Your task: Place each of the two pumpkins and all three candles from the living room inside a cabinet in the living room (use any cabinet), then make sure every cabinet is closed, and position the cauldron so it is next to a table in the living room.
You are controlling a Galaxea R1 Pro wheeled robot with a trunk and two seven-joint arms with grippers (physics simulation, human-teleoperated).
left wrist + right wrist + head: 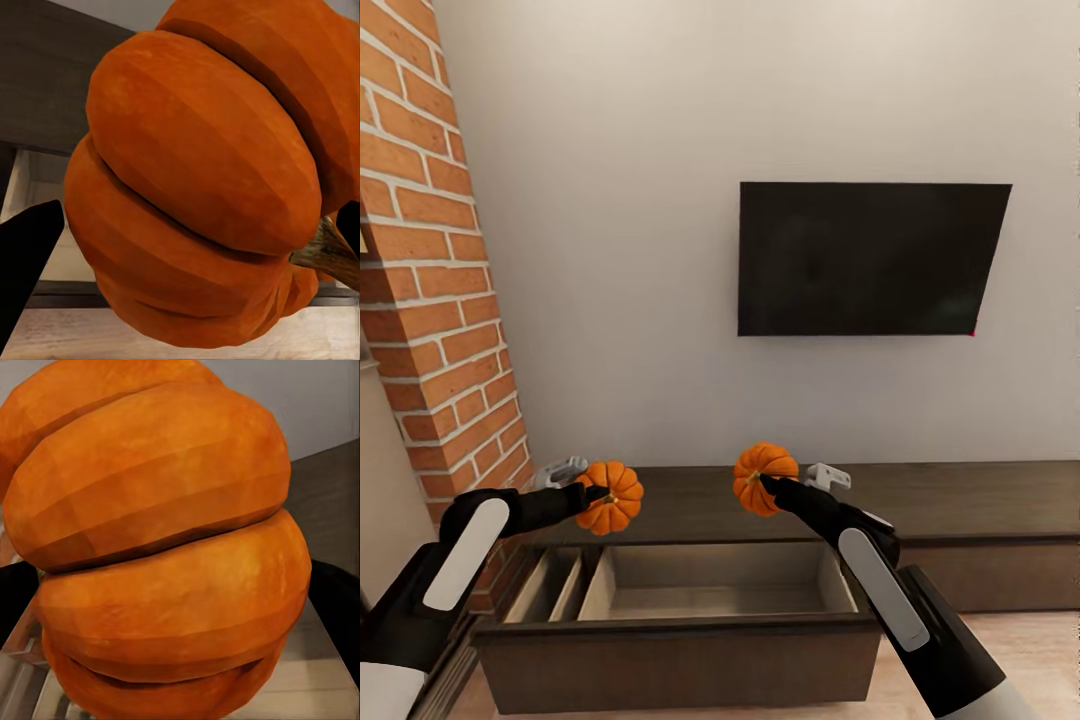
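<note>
While both arms hang over the open drawer (pixel 720 590) of the long dark-brown cabinet (pixel 980 510), you have a pumpkin clamped in each gripper. Your left gripper (pixel 596 493) holds the left pumpkin (pixel 611 497) just above the drawer's left end, near the brick column (pixel 430 270); in the left wrist view that pumpkin (pixel 202 180) sits between the black fingers (pixel 26 262), its brown stem (pixel 330 251) pointing to one side. Your right gripper (pixel 768 484) holds the right pumpkin (pixel 763 478) a little higher, over the cabinet top behind the drawer's right half; in the right wrist view the orange ribs (pixel 165 547) crowd the lens, with a dark finger (pixel 337 615) at either edge and the drawer's pale floor (pixel 315 675) below. Both pumpkins are in the air, touching neither the cabinet nor the drawer, and well apart from each other. That drawer is pulled out toward you, showing beige wood insides split by dividers at its left end. Above the cabinet, a black television (pixel 870 258) hangs on the plain wall.
</note>
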